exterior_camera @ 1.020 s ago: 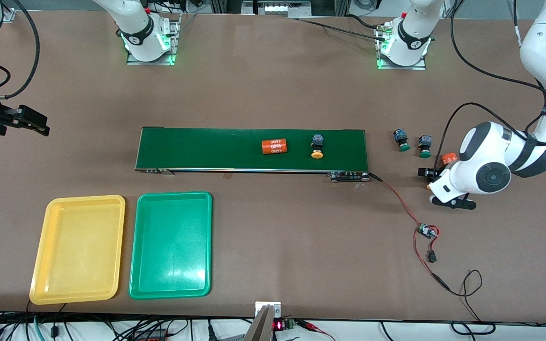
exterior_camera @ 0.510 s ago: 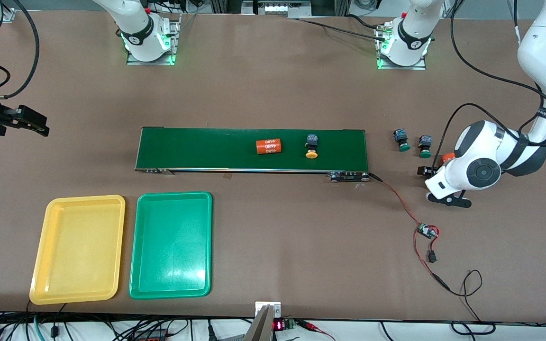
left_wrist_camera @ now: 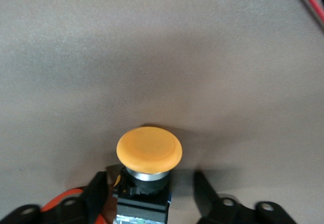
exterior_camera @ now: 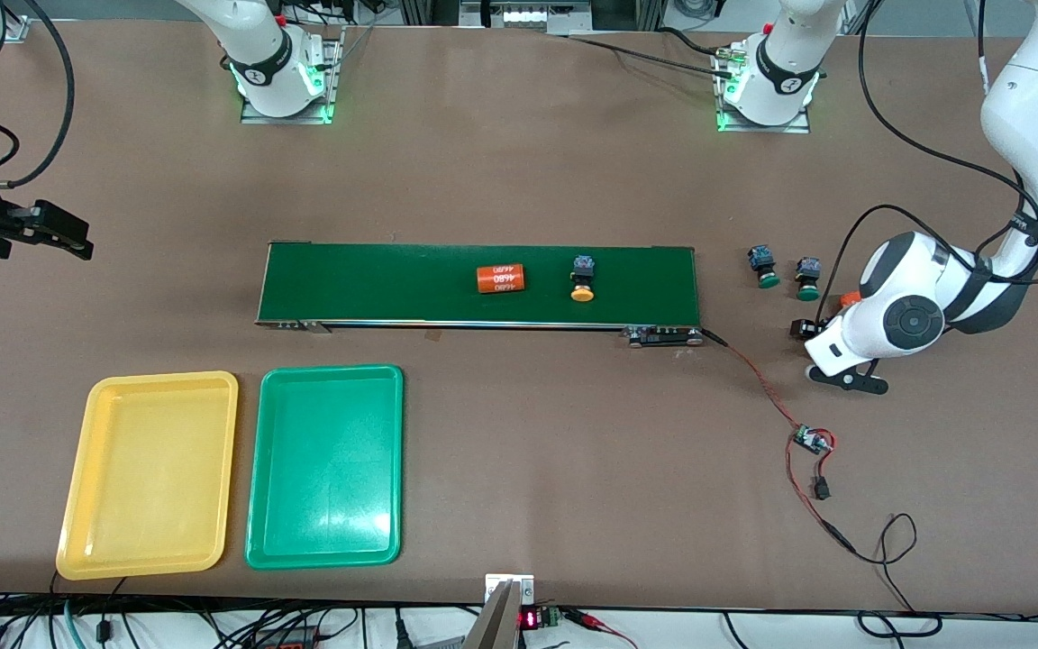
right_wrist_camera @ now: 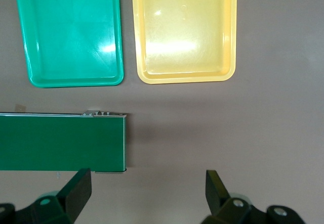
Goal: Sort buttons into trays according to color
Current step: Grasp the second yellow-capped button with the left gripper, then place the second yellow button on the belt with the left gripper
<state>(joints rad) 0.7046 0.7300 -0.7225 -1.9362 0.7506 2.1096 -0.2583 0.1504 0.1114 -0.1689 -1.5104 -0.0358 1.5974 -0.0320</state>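
Since your last frame the belt (exterior_camera: 375,281) carries one yellow-capped button (exterior_camera: 583,278) and one orange cylinder (exterior_camera: 500,278) toward the right arm's end. Left gripper (left_wrist_camera: 152,193) straddles a second yellow-capped button (left_wrist_camera: 148,155), fingers spread. Right gripper (right_wrist_camera: 147,188) waits open. Yellow tray (exterior_camera: 150,475) and green tray (exterior_camera: 325,465) hold nothing. You count two green-capped buttons (exterior_camera: 785,268) on the table.

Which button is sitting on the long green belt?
The yellow-capped button beside the orange cylinder. The two green-capped buttons sit on the bare table, and another yellow-capped one is between the left gripper's fingers.
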